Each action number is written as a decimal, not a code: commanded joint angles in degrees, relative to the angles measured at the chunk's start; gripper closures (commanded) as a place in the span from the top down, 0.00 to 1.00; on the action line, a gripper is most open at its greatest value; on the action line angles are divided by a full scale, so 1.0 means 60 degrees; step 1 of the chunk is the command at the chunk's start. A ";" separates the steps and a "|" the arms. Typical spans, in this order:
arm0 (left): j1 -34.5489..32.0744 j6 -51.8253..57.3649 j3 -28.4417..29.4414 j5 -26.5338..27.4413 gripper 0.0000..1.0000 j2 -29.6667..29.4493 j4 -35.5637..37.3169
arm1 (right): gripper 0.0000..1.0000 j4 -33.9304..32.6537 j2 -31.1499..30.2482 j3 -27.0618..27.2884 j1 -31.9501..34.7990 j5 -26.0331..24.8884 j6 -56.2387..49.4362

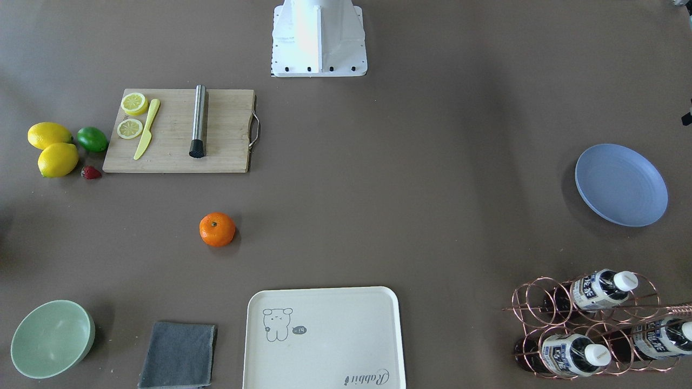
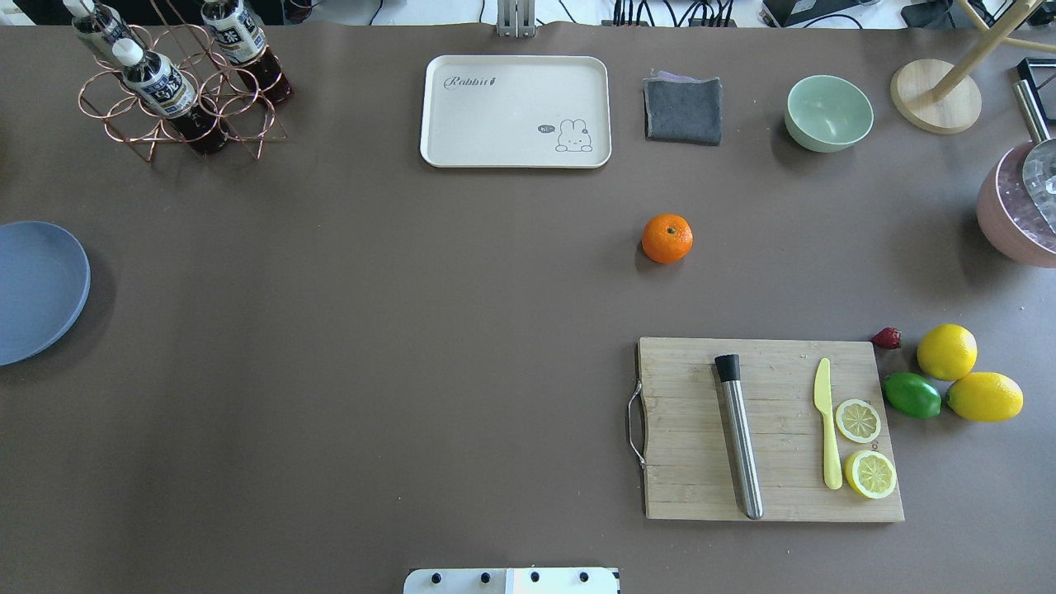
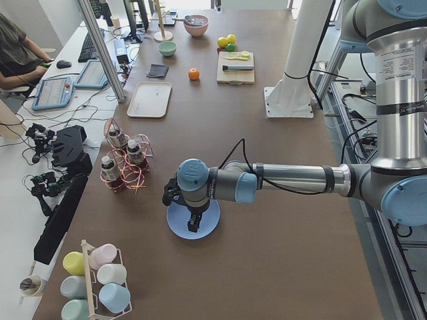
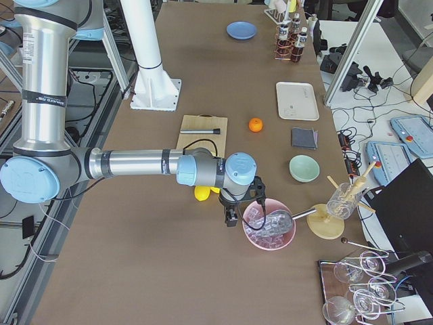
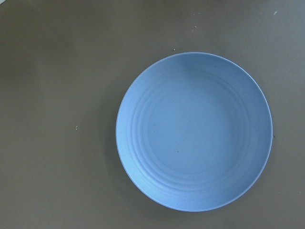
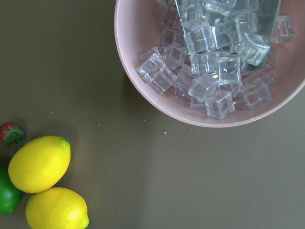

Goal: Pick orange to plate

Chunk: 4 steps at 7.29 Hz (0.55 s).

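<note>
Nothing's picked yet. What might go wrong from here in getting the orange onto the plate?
1. The orange is round and lies free on the bare table, so an off-centre grip may send it rolling.
2. The plate sits at the table's left end and the orange on the right half. That is a long carry, possibly beyond one arm's reach.
3. The left arm hangs over the plate and may block the drop.

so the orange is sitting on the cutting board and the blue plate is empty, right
Not quite. The orange is not on the cutting board; it sits on the bare table, apart from the board, between it and the cream tray, as the overhead exterior view shows. The blue plate is indeed empty.
</note>
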 commanded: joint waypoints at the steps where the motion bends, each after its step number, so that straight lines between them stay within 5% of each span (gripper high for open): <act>1: 0.0000 -0.0014 0.0038 0.0014 0.98 0.0006 0.0000 | 1.00 0.0011 0.0037 0.0023 -0.0015 0.0012 0.0010; 4: 0.0014 -0.0043 0.0227 0.0087 0.98 0.0006 0.0000 | 1.00 0.0011 0.0052 0.0037 -0.0059 0.0012 -0.0004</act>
